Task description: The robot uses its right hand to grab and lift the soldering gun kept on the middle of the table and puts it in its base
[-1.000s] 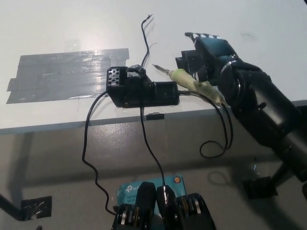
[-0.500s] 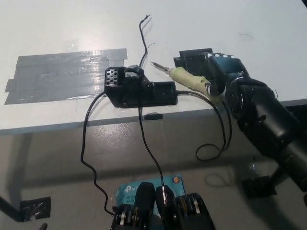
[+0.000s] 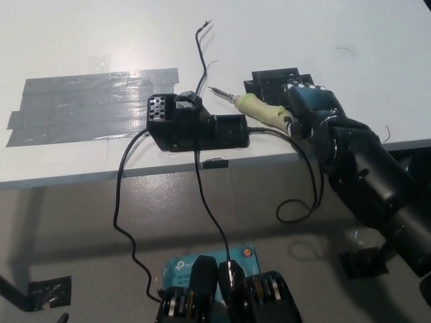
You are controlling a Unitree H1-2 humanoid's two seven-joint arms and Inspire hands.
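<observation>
The right hand [image 3: 306, 108] is closed around the rear of the iron [image 3: 259, 111], probably so the hot tip stays clear of the fingers. The iron sits near the table [image 3: 269, 33] front edge, just right of the base [image 3: 195, 124]. Its long axis runs diagonally, tip pointing up-left toward the base, cord trailing down-right.

Worktop [image 3: 377, 27]: white, flat.
Grey duct tape patch [image 3: 87, 104]: stuck flat on worktop, left.
Teal box [image 3: 202, 266]: on floor, below worktop edge.
</observation>
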